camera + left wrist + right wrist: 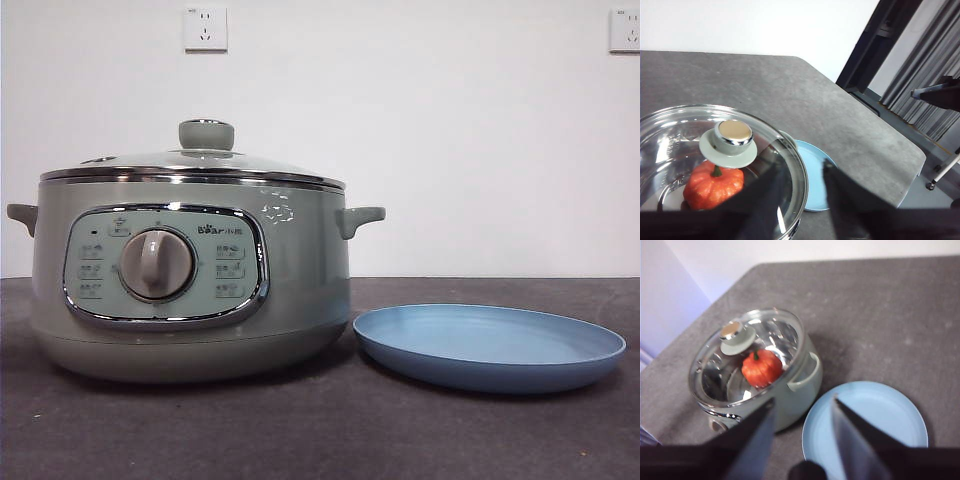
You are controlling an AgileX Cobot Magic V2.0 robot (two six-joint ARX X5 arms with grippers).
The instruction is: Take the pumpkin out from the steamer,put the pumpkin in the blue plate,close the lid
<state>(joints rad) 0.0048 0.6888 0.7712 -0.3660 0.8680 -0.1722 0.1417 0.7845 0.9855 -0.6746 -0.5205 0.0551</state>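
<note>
The sage-green steamer (190, 290) stands on the table at the left in the front view, with its glass lid (205, 158) shut on it. Through the lid, both wrist views show the orange pumpkin (713, 184) (761, 367) inside the pot. The blue plate (490, 345) lies empty to the right of the steamer. My left gripper (800, 187) is open, high above the lid's edge. My right gripper (802, 422) is open, high above the gap between steamer (790, 385) and plate (875, 420). Neither gripper shows in the front view.
The dark grey table (320, 440) ends at a rounded corner (900, 150) beyond the plate (812, 182). A black frame post (875, 40) and grey curtains stand past that edge. A white wall with two sockets stands behind.
</note>
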